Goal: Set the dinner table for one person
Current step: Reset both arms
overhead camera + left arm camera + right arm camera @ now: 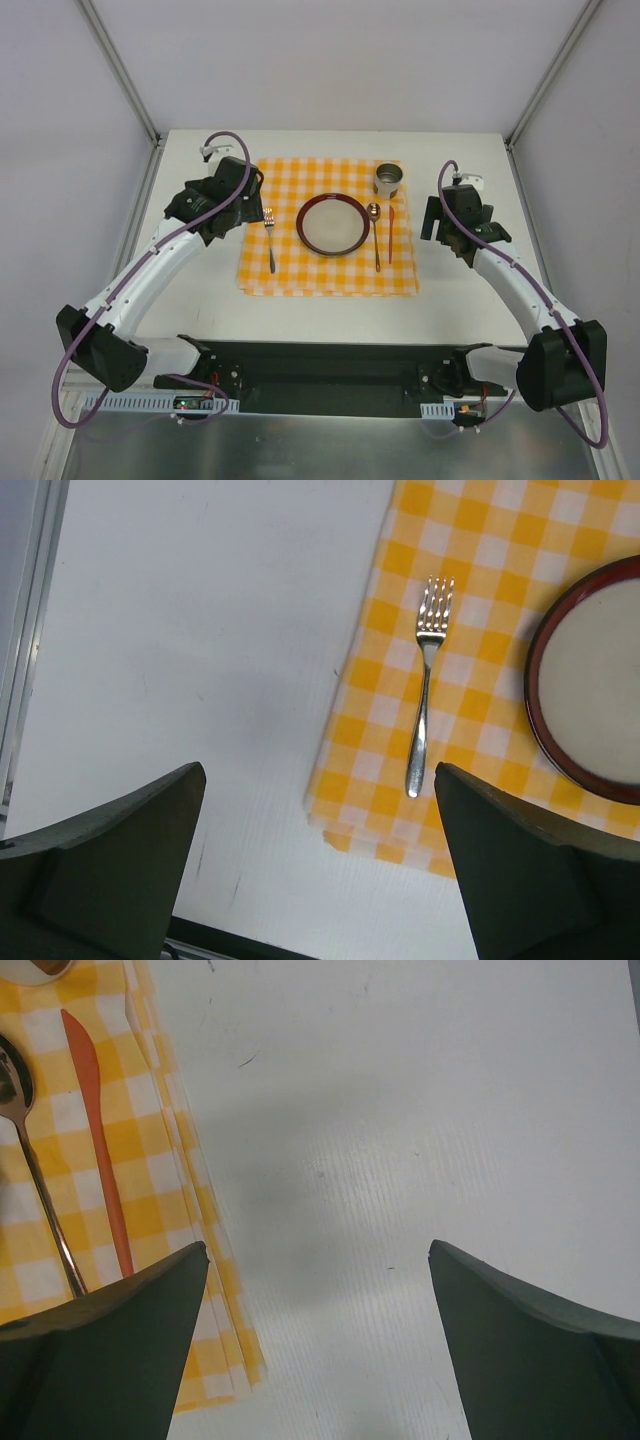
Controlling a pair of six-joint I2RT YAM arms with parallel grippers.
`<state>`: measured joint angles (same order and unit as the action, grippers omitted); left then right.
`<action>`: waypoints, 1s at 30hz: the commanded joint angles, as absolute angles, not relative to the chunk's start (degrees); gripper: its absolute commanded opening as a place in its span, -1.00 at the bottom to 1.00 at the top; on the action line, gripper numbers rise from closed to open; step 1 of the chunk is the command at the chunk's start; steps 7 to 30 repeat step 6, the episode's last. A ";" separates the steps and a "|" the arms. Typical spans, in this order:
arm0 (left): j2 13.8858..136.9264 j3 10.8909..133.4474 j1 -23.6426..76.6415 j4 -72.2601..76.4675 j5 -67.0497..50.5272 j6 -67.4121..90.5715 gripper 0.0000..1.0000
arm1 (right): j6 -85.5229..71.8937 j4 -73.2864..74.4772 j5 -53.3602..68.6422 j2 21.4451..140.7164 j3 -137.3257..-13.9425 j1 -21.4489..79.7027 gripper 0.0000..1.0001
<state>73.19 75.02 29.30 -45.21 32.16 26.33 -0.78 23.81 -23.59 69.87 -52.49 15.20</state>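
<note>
While hovering, the left claw [320,780] and right claw [318,1250] gape.

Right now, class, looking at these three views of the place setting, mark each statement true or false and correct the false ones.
1. The fork lies on the checked cloth, left of the plate. True.
2. The spoon rests on the plate. False: it lies on the cloth just right of the plate.
3. The metal cup stands near the cloth's far right corner. True.
4. The left tool grips the fork. False: its jaws are open and empty, and the fork lies free on the cloth.
5. The orange knife lies between the fork and the plate. False: it lies right of the spoon, near the cloth's right edge.
</note>
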 commanded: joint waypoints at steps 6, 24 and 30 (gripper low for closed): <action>71.28 75.15 29.62 -44.65 33.31 25.58 0.98 | -0.35 21.19 -23.47 66.89 -52.30 14.77 0.93; 71.28 75.15 29.62 -44.65 33.31 25.58 0.98 | -0.35 21.19 -23.47 66.89 -52.30 14.77 0.93; 71.28 75.15 29.62 -44.65 33.31 25.58 0.98 | -0.35 21.19 -23.47 66.89 -52.30 14.77 0.93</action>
